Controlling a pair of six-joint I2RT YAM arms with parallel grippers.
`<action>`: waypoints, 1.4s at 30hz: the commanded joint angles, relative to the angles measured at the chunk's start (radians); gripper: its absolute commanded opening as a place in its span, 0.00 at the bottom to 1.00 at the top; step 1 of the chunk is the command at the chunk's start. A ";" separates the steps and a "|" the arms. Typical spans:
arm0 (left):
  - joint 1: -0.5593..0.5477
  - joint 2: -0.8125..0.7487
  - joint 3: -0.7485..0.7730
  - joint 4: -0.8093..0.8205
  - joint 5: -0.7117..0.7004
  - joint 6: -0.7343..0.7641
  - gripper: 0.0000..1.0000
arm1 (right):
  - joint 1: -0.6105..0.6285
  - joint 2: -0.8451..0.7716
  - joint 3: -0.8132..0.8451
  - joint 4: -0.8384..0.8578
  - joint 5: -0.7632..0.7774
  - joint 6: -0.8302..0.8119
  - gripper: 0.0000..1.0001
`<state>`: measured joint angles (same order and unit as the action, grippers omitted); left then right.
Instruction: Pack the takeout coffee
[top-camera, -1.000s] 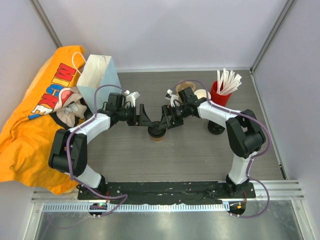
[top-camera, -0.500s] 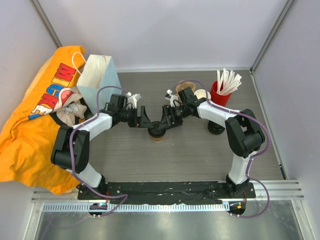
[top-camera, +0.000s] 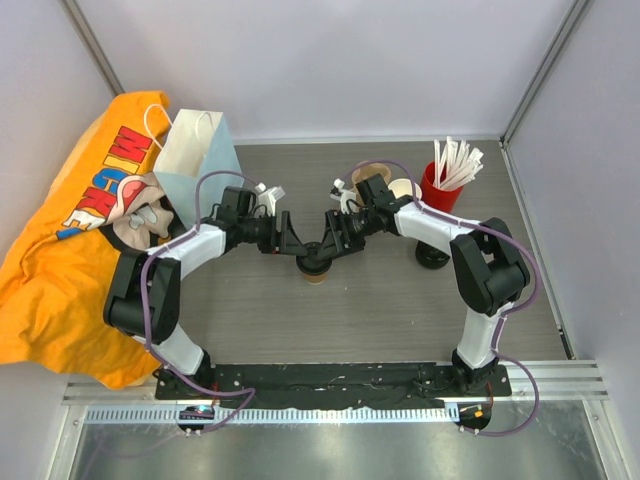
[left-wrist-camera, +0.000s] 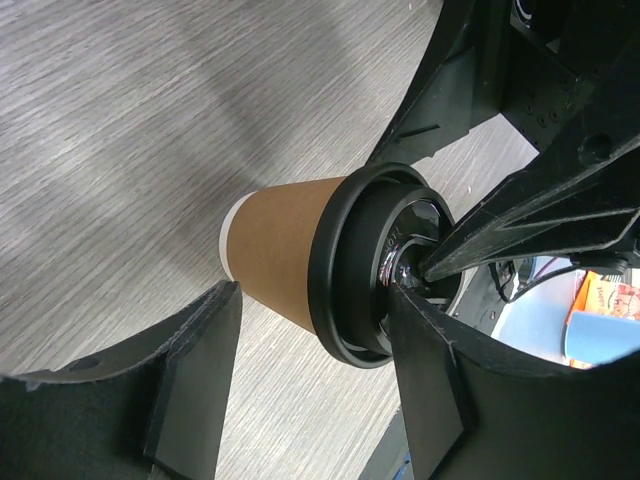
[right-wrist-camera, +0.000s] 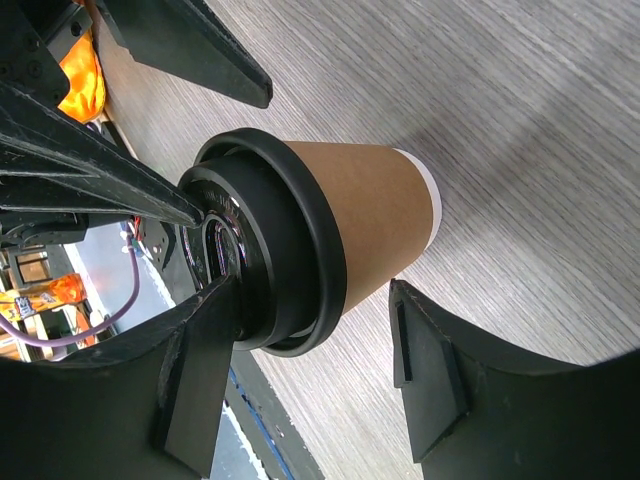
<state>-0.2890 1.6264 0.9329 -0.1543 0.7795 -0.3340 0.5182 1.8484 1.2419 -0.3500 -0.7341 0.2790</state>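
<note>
The takeout coffee (top-camera: 314, 266), a brown paper cup with a black lid, stands upright mid-table. My left gripper (top-camera: 289, 238) comes at it from the left and my right gripper (top-camera: 335, 238) from the right, both meeting over the lid. In the left wrist view the cup (left-wrist-camera: 285, 255) lies between the open jaws of the left gripper (left-wrist-camera: 312, 290); one finger (left-wrist-camera: 430, 360) rests against the lid's top, the other stays clear of the cup's base. The right wrist view mirrors this: the cup (right-wrist-camera: 365, 215) sits in the open right gripper (right-wrist-camera: 310, 290), one finger (right-wrist-camera: 200, 350) at the lid.
A white paper bag (top-camera: 195, 150) stands open at the back left, beside a crumpled orange bag (top-camera: 60, 250). At the back right are stacked brown cups (top-camera: 370, 176), a red cup of white sticks (top-camera: 440, 185) and loose black lids (top-camera: 432, 257).
Both grippers have narrowed around the cup's top, and the left gripper has edged a little closer to the cup. The cup has not moved.
</note>
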 joint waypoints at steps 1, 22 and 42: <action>-0.002 0.026 -0.002 -0.028 -0.086 0.049 0.65 | 0.006 0.005 0.011 0.017 0.027 -0.017 0.65; 0.122 -0.100 -0.058 0.064 0.075 -0.036 0.74 | 0.011 0.002 0.017 0.003 0.039 -0.035 0.64; 0.099 0.018 -0.039 0.081 0.075 -0.062 0.71 | 0.022 -0.003 0.024 -0.007 0.048 -0.050 0.64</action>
<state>-0.1833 1.6390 0.8818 -0.1047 0.8295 -0.3843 0.5232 1.8484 1.2419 -0.3477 -0.7338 0.2649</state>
